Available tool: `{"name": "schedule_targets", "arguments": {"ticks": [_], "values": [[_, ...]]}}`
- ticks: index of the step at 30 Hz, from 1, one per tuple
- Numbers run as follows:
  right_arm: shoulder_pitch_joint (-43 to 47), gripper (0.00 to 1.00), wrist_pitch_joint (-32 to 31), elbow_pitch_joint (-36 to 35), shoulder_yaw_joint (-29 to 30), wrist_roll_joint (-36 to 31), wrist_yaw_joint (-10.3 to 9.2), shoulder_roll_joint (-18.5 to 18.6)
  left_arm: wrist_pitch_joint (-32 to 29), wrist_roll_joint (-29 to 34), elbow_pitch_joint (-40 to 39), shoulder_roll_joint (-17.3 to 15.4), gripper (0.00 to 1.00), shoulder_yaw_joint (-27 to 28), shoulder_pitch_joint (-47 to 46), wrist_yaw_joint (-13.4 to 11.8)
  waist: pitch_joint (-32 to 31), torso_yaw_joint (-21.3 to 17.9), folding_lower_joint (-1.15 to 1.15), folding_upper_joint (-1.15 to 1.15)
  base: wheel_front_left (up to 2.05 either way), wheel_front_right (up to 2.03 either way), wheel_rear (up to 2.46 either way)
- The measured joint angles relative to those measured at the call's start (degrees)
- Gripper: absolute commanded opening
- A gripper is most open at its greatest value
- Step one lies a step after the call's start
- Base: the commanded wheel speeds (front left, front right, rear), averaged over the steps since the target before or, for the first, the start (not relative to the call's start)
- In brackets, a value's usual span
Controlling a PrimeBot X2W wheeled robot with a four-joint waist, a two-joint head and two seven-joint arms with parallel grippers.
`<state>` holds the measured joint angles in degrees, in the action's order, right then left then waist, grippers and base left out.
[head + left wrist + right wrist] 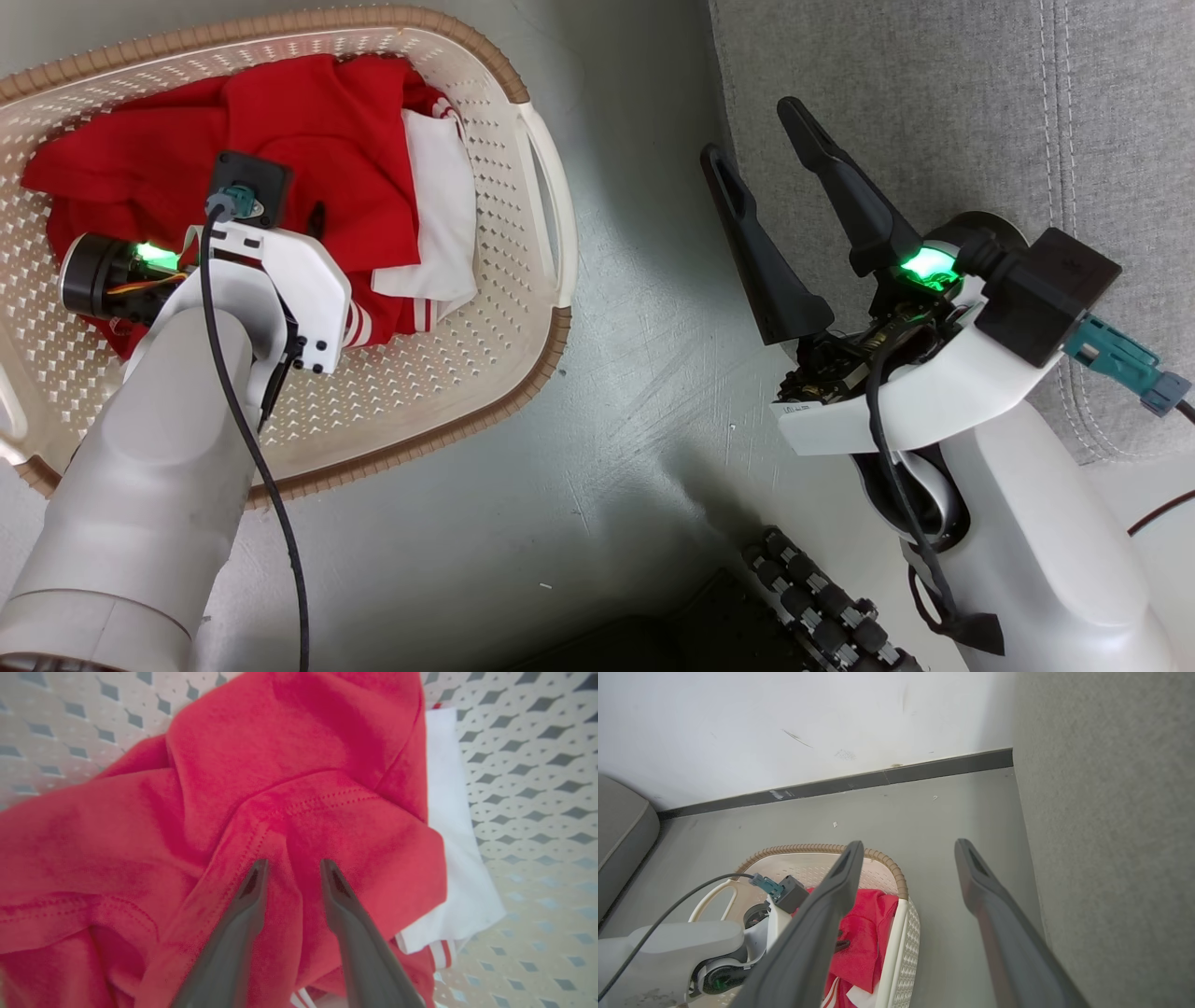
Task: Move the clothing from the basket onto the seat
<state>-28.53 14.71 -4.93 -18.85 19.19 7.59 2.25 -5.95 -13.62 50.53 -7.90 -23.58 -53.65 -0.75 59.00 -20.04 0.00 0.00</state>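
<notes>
A scuffed grey floor ran up to a dark skirting strip at the foot of a marked white wall.

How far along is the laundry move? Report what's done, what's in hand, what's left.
Done: nothing yet; the clothing lies in the basket, none on the visible part of the seat. In hand: the left gripper is down on it, fingers straddling a red fold, jaws not closed. The right gripper is open and empty beside the seat. Left: grip, lift, carry everything over.
</notes>
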Motion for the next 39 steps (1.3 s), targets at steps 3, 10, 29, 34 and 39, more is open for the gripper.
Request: {"name": "schedule_targets", "arguments": {"ticks": [3, 10, 29, 34, 39], "values": [[-0.01, 1.0, 0.0, 0.0, -0.03, 0.0, 0.0, -0.02, 0.47, 0.0, 0.32, 0.0, 0.42, 0.0, 0.0, 0.0, 0.0, -0.06, 0.0, 0.0, 0.0, 0.0, 0.0], [0.0, 1.0, 0.0, 0.07, -0.02, 0.01, 0.01, -0.12, 1.56, 0.0, 0.96, 0.1, 0.17, -0.01, -0.33, 0.15, -0.11, -0.12, 0.0, 0.0, 0.0, 0.0, 0.0], [0.09, 1.0, 0.0, 0.63, 0.89, -0.12, -0.01, -0.1, 4.59, -0.51, 2.32, 1.26, 0.0, -0.02, -1.18, 0.98, -1.03, 1.23, 0.0, 0.0, 0.0, 0.0, 0.0], [0.02, 1.0, 0.0, 0.69, 1.26, -0.12, -0.01, -0.07, 6.23, -0.53, 2.15, 1.48, 0.0, 0.02, -1.35, 1.03, -1.37, 1.72, 0.0, 0.0, 0.0, 0.0, 0.0], [-0.27, 1.0, 0.0, 0.79, 2.05, -0.13, -0.01, -0.04, 8.36, -1.01, 1.24, 1.85, 0.0, 0.4, -2.0, 1.42, -1.93, 2.3, 0.0, 0.0, 0.0, 0.0, 0.0]]}}
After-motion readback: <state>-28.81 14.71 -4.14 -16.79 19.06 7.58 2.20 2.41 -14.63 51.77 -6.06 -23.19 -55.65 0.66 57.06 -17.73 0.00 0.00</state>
